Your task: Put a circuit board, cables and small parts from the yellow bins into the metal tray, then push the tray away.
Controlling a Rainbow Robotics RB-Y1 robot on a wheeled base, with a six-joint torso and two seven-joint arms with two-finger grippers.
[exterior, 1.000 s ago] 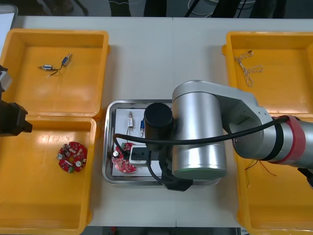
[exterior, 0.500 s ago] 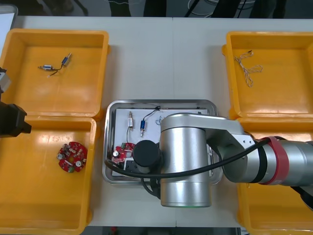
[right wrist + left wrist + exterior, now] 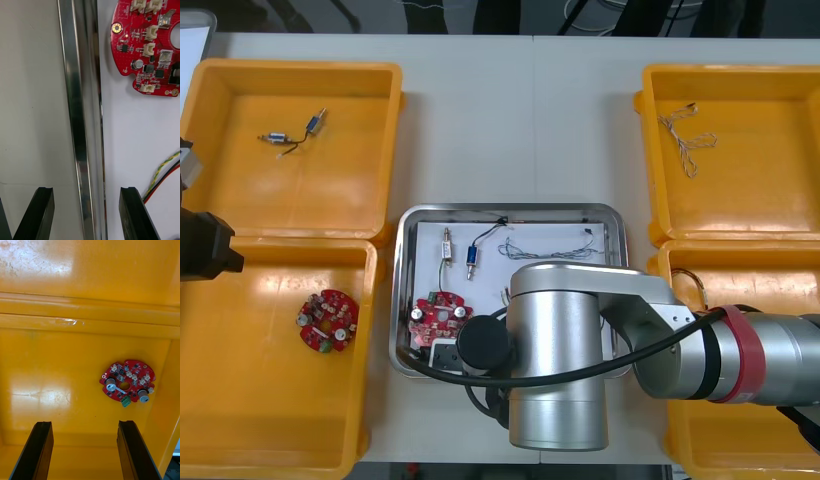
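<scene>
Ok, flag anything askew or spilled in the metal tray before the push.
Nothing stands out. The metal tray sits square between the yellow bins; the circuit board, small metal parts and cables lie inside it. The right gripper, open, straddles its near rim. The left gripper, open, hovers over one bin.

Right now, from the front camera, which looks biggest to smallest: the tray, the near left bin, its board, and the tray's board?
1. Near left bin
2. Tray
3. The bin's board and the tray's board look about the same, so I won't rank them.
</scene>
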